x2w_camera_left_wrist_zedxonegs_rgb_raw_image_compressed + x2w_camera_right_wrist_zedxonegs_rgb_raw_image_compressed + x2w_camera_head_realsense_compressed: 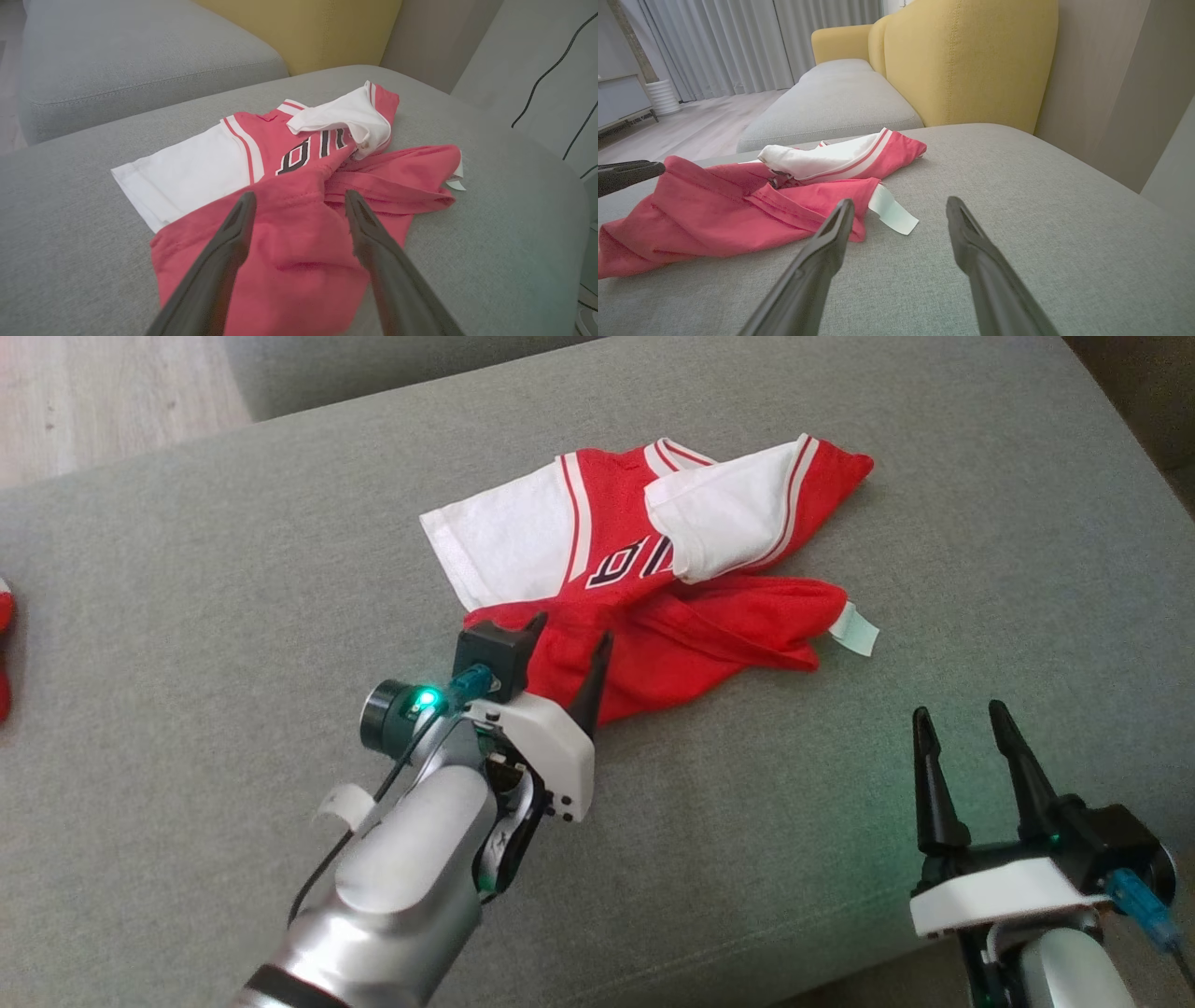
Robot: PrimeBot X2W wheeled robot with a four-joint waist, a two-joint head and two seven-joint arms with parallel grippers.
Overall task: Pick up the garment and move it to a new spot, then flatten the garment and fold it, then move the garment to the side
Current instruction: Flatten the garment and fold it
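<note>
A red and white garment (644,569) lies crumpled on the grey cushion (233,616), sleeves white, with dark lettering on the chest and a white tag (854,628) at its right end. My left gripper (571,642) hovers open over the garment's near red hem, its fingers (233,233) spread above the red cloth (299,242) with nothing between them. My right gripper (962,721) stands open over bare cushion to the garment's lower right; in its wrist view the garment (738,210) and tag (892,212) lie ahead and left of its fingertips.
The grey cushion's front edge (747,952) runs near my right arm. A second grey cushion (840,102) and a yellow chair back (966,60) stand behind. A red object (5,653) shows at the far left edge. Black cables (551,70) hang at the right.
</note>
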